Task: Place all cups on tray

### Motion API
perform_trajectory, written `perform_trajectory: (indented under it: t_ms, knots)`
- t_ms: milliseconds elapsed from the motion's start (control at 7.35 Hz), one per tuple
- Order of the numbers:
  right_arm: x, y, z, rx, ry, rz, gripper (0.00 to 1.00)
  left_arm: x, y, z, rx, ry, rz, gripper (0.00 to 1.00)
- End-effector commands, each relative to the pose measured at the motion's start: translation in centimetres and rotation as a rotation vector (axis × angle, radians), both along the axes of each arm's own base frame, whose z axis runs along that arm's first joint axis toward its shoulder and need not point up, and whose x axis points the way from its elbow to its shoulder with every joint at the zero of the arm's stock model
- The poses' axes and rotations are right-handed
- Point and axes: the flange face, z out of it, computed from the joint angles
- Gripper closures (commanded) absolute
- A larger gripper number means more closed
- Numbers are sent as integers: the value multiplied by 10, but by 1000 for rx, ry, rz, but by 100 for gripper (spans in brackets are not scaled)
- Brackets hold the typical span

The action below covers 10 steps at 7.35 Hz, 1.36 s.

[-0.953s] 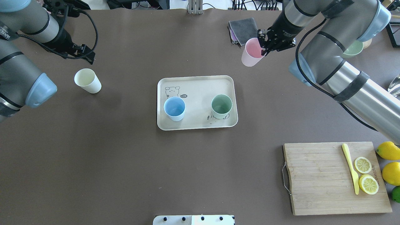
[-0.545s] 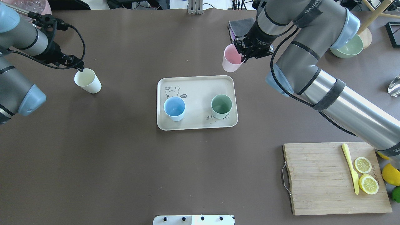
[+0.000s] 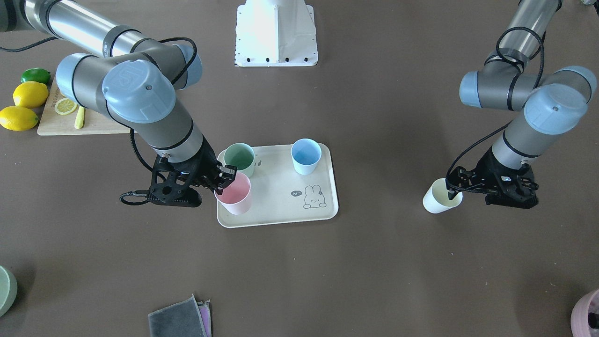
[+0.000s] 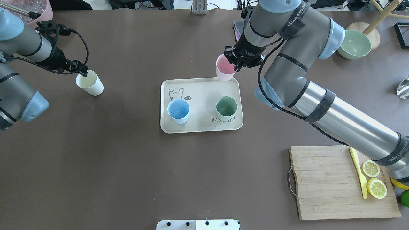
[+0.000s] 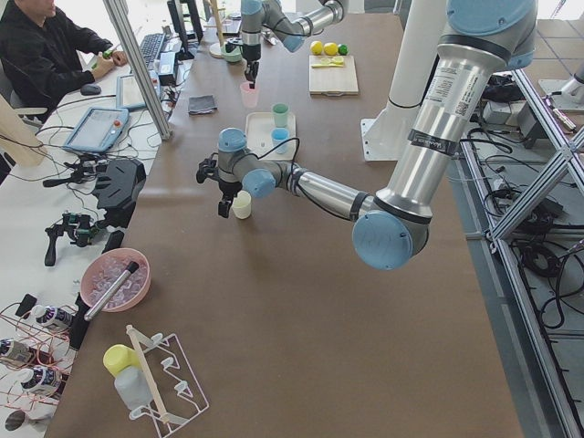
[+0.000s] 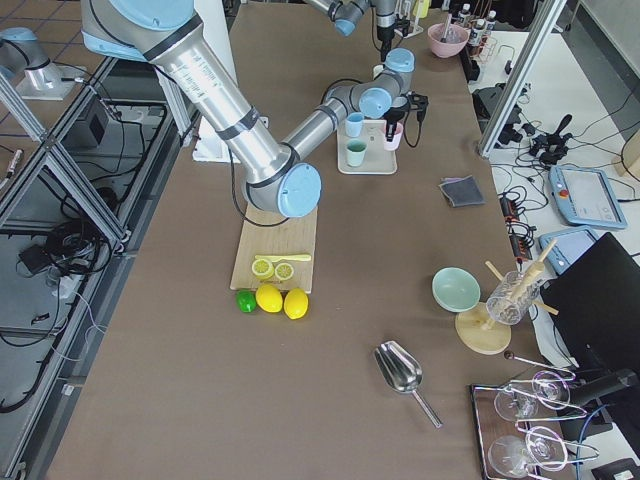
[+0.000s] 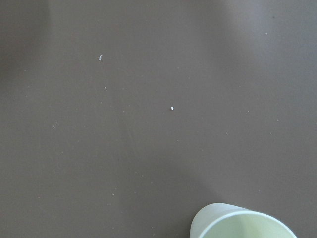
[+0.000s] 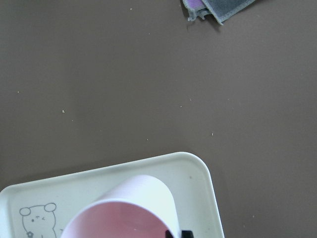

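The cream-beige tray (image 4: 204,92) lies mid-table with the light blue cup (image 4: 178,110) and the mint green cup (image 4: 226,108) upright on it. My right gripper (image 4: 237,65) is shut on the rim of the pink cup (image 4: 224,71) and holds it tilted over the tray's far right corner; the front view shows the cup (image 3: 234,195) above the tray (image 3: 281,201). The cream-white cup (image 4: 90,83) stands on the table at the left. My left gripper (image 4: 83,73) is open at its far rim, one fingertip (image 3: 450,189) over the mouth.
A bamboo cutting board (image 4: 332,185) with lemon slices and a yellow knife lies at near right, with whole lemons beside it. A grey cloth (image 3: 178,320) and a green bowl (image 4: 354,48) sit at the far right. A pink bowl (image 4: 35,9) sits at the far left.
My right gripper has carried the pink cup left and nearer, from beside the cloth to the tray's far right corner. My left gripper has moved down to the cream cup's rim.
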Motion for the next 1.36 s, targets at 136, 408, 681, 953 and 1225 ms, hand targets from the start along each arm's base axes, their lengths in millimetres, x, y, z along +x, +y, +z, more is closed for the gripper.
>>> perform_trajectory:
  t_ms: [136, 408, 681, 953, 1225]
  knots:
    - [-17, 7, 4, 9, 20, -6, 100, 27, 13, 9, -28, 4, 19, 41]
    - [-29, 8, 16, 4, 43, -12, 100, 30, 13, 11, -20, 12, 20, 53]
    - [-46, 14, 28, -1, 65, -25, 100, 31, 11, 6, -15, 16, 18, 73]
    - [-59, 21, 33, -7, 75, -45, 100, 29, 9, -5, -4, 28, 19, 100]
    - [-68, 24, 40, 1, 95, -40, 100, 4, -2, -21, -50, 104, 39, 100]
